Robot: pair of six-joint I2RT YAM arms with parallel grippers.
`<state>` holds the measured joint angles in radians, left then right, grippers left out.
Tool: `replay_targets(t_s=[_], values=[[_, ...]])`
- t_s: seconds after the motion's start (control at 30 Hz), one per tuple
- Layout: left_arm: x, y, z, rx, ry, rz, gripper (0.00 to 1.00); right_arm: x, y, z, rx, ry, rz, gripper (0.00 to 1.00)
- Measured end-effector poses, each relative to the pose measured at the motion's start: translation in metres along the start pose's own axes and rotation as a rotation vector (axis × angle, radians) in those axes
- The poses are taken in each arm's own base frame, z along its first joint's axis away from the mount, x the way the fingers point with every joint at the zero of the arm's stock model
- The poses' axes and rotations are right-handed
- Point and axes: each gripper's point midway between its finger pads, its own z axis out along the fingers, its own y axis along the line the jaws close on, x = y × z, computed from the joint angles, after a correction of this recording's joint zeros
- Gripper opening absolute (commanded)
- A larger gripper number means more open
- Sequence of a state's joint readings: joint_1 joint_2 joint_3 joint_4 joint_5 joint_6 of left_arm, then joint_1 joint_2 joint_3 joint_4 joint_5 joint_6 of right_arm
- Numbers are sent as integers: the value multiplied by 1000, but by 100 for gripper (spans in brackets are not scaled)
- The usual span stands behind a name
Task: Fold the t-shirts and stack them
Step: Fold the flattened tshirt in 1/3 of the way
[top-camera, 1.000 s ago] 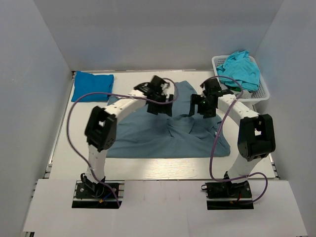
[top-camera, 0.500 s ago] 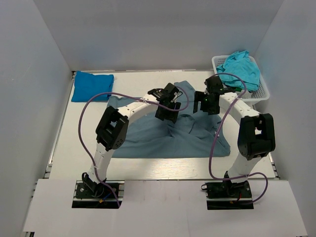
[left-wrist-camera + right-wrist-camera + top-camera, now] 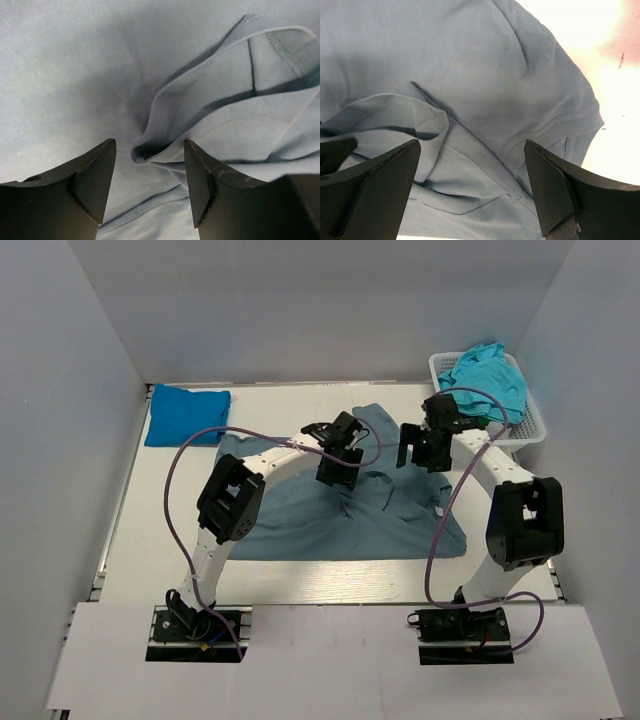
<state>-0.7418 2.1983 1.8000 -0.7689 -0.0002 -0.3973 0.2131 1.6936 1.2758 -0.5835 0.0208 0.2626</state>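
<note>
A large dusty grey-blue t-shirt (image 3: 290, 515) lies spread and rumpled on the table's middle. My left gripper (image 3: 334, 476) is open just above its bunched middle. In the left wrist view a folded hem (image 3: 165, 130) lies between the open fingers of the left gripper (image 3: 149, 145). My right gripper (image 3: 417, 456) is wide open and empty over the shirt's right part, and the right wrist view (image 3: 471, 145) shows it above a fold and the neckline (image 3: 555, 131). A folded bright blue t-shirt (image 3: 187, 414) lies at the back left. Turquoise t-shirts (image 3: 487, 375) fill the basket.
A white mesh basket (image 3: 530, 426) stands at the back right corner, close behind my right arm. Grey walls enclose the table on three sides. Bare white table (image 3: 612, 75) shows beyond the shirt's right edge. Purple cables loop off both arms.
My left gripper has moved right and toward the shirt's bunched middle. My right gripper has drawn back and a little to the right. Both stay open.
</note>
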Motion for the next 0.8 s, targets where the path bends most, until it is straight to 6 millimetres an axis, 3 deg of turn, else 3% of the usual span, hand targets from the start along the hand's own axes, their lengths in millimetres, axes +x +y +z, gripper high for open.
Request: replay_targets(t_s=[0.1, 0.17, 0.2, 0.23, 0.3, 0.33, 0.37, 0.6, 0.8], values=[[1, -1, 5, 11, -5, -8, 59, 1, -2, -4, 0, -7, 3, 90], [0, -3, 6, 18, -14, -12, 49, 2, -3, -5, 1, -8, 6, 90], [-1, -3, 7, 22, -19, -14, 44, 3, -4, -5, 2, -6, 7, 90], [-2, -4, 8, 26, -23, -16, 30, 4, -5, -5, 3, -4, 9, 90], [-4, -5, 9, 31, -33, -22, 19, 6, -5, -4, 4, 0, 8, 90], [-4, -6, 9, 33, -35, -22, 5, 6, -5, -4, 0, 1, 8, 90], [-4, -6, 9, 34, -37, -24, 0, 6, -3, -4, -9, 3, 7, 90], [7, 1, 14, 19, -31, -30, 0, 17, 7, -1, -80, 32, -26, 86], [26, 11, 8, 12, -32, -49, 0, 21, 22, 2, -152, 47, -62, 73]])
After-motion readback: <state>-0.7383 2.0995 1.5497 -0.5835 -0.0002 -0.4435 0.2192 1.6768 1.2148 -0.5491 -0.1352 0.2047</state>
